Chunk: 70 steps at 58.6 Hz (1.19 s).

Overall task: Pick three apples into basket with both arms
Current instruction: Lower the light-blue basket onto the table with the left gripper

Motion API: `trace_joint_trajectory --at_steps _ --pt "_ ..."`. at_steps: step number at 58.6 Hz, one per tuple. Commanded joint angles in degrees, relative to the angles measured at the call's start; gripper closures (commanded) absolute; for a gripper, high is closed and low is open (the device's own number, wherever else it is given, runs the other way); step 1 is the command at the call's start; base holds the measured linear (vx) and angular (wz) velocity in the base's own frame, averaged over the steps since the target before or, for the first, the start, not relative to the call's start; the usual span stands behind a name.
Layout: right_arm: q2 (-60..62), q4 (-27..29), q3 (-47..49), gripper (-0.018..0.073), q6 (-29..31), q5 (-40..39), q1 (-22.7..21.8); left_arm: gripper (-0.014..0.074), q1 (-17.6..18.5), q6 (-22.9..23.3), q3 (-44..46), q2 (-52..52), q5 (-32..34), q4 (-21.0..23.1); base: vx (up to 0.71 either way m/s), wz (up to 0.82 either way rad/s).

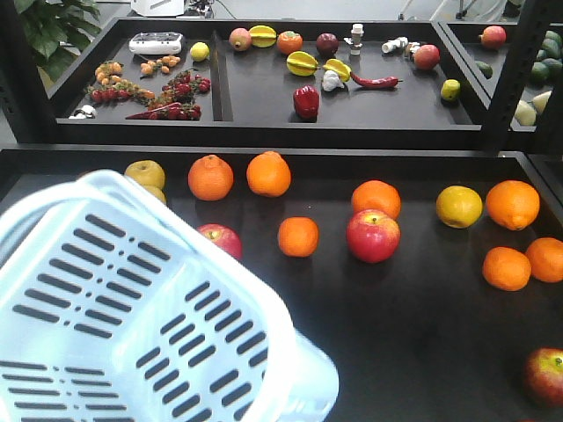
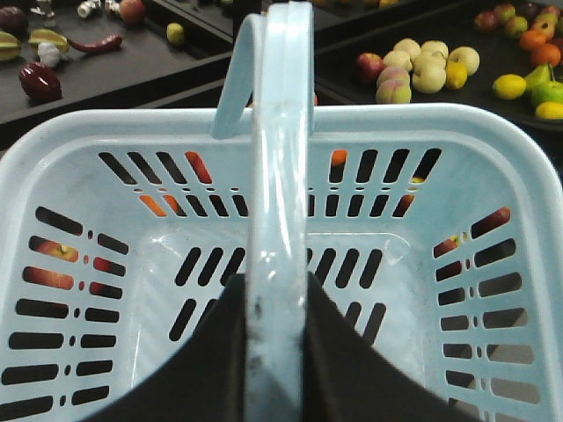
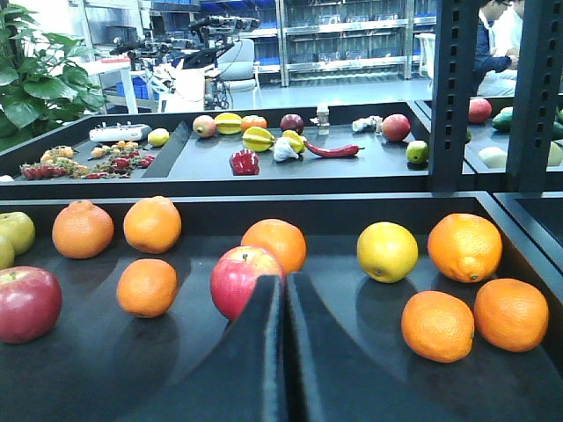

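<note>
The pale blue basket (image 1: 114, 299) hangs tilted at the lower left, and it is empty inside (image 2: 396, 119). My left gripper (image 2: 274, 290) is shut on its loop handle (image 2: 280, 158). One red apple (image 1: 373, 236) lies mid-tray, another apple (image 1: 220, 239) is half hidden behind the basket rim, and a third apple (image 1: 545, 376) sits at the lower right edge. My right gripper (image 3: 283, 286) is shut with nothing in it, low over the tray. Just beyond its fingertips and slightly left is the middle apple (image 3: 236, 280). A second apple (image 3: 26, 303) lies far to its left.
Oranges (image 1: 268, 173) (image 1: 298, 236) (image 1: 513, 204) and a yellow citrus (image 1: 459, 207) lie among the apples on the black tray (image 1: 413, 352). Three more oranges (image 3: 438, 326) sit right of my right gripper. A raised back shelf (image 1: 264, 97) holds mixed produce. A black post (image 1: 510, 70) stands at right.
</note>
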State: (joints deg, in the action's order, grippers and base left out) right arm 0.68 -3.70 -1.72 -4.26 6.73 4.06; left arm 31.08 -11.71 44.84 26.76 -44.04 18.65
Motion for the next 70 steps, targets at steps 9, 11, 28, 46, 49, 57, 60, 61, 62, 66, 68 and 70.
trace_joint_trajectory --at_steps 9,11,28,46,49,57,60,61,62,66,68,70 --pt "0.7 -0.5 -0.7 0.0568 0.4 -4.1 -0.2 0.0602 0.1 0.2 1.6 0.3 7.2 1.6 0.0 0.0" --pt "0.7 -0.5 -0.7 0.0568 0.4 -4.1 -0.2 0.0602 0.1 0.2 1.6 0.3 7.2 1.6 0.0 0.0" --pt "0.7 -0.5 -0.7 0.0568 0.4 -4.1 -0.2 0.0602 0.1 0.2 1.6 0.3 7.3 1.6 0.0 0.0" --pt "0.7 -0.5 -0.7 0.0568 0.4 -4.1 -0.2 0.0602 0.1 0.4 1.6 0.5 8.2 4.7 0.0 0.0" --pt "0.7 -0.5 -0.7 0.0568 0.4 -4.1 -0.2 0.0602 0.1 0.4 1.6 1.1 9.2 6.7 0.0 0.0" --pt "0.7 -0.5 -0.7 0.0568 0.4 -4.1 -0.2 0.0602 0.1 0.1 1.6 4.5 11.4 9.7 0.0 0.0" --pt "0.7 -0.5 -0.7 0.0568 0.4 -4.1 -0.2 0.0602 0.1 0.0 1.6 6.7 11.7 9.7 0.0 0.0" --pt "0.7 -0.5 -0.7 0.0568 0.4 -4.1 -0.2 0.0602 0.1 -0.1 1.6 7.4 11.7 9.7 0.0 0.0" --pt "0.7 -0.5 -0.7 0.0568 0.4 -4.1 -0.2 0.0602 0.1 -0.4 1.6 8.3 11.7 9.7 0.0 0.0" --pt "0.7 -0.5 -0.7 0.0568 0.4 -4.1 -0.2 0.0602 0.1 -3.0 1.7 11.8 11.7 9.9 0.0 0.0" --pt "0.7 -0.5 -0.7 0.0568 0.4 -4.1 -0.2 0.0602 0.1 -5.2 2.0 13.6 11.6 10.4 0.0 0.0" --pt "0.7 -0.5 -0.7 0.0568 0.4 -4.1 -0.2 0.0602 0.1 -7.2 2.4 15.1 11.4 10.9 0.0 0.0"
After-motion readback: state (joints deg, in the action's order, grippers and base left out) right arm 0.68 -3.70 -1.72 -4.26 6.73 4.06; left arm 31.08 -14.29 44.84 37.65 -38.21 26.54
